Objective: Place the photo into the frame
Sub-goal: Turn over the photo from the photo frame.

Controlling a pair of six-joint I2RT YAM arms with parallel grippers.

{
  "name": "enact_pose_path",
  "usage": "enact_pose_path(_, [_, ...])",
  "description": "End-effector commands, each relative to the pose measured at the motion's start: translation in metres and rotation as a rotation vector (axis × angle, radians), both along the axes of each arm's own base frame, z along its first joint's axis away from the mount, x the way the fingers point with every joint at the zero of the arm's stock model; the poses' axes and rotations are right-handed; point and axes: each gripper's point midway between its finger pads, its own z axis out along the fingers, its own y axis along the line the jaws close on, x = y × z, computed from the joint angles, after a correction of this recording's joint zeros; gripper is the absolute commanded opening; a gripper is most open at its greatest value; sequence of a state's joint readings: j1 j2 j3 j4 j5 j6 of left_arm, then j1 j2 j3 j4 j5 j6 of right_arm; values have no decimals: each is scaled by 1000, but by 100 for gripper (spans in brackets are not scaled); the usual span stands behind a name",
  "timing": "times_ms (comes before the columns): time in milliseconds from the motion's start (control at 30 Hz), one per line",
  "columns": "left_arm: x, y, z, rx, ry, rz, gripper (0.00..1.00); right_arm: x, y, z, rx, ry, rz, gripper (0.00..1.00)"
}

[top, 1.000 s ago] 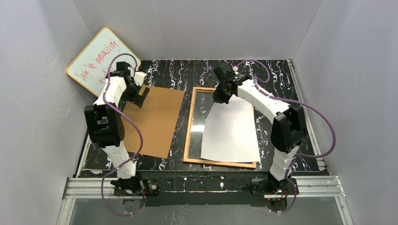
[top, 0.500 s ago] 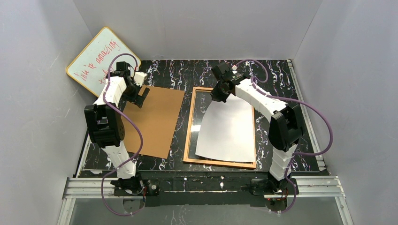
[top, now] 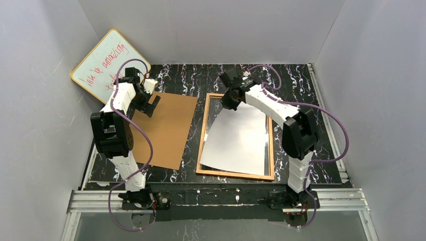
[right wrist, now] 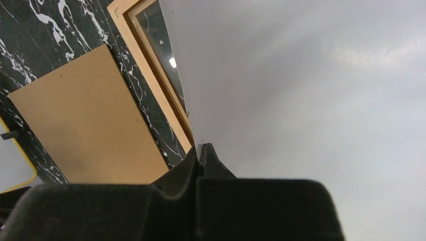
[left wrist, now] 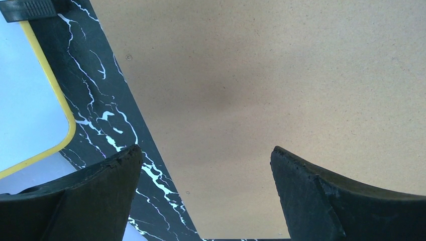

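The photo (top: 236,140) lies white back up over the orange-brown frame (top: 202,135), skewed, its near left corner at the frame's left rail. My right gripper (top: 227,103) is shut on the photo's far edge, near its far left corner. In the right wrist view the jaws (right wrist: 201,150) pinch the sheet (right wrist: 311,85) above the frame's rail (right wrist: 150,75). The frame's brown fibreboard back (top: 166,128) lies on the table to the left. My left gripper (top: 152,104) is open and empty over the board's far left corner (left wrist: 251,90).
A yellow-edged whiteboard (top: 103,63) with red writing leans in the far left corner; its edge shows in the left wrist view (left wrist: 47,85). Grey walls enclose the black marbled table (top: 281,75). An aluminium rail (top: 216,198) runs along the near edge.
My right gripper has moved left along the frame's far end, swinging the photo leftward so it covers more of the pane. The left arm has not moved.
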State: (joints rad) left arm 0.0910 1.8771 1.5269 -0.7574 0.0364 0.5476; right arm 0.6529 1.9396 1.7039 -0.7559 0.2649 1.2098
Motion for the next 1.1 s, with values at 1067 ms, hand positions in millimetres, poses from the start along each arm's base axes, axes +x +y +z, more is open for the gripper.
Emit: enact_pose_path(1067, [-4,-5,15,-16,-16,-15,98,-9,-9,-1,-340,11,442,1])
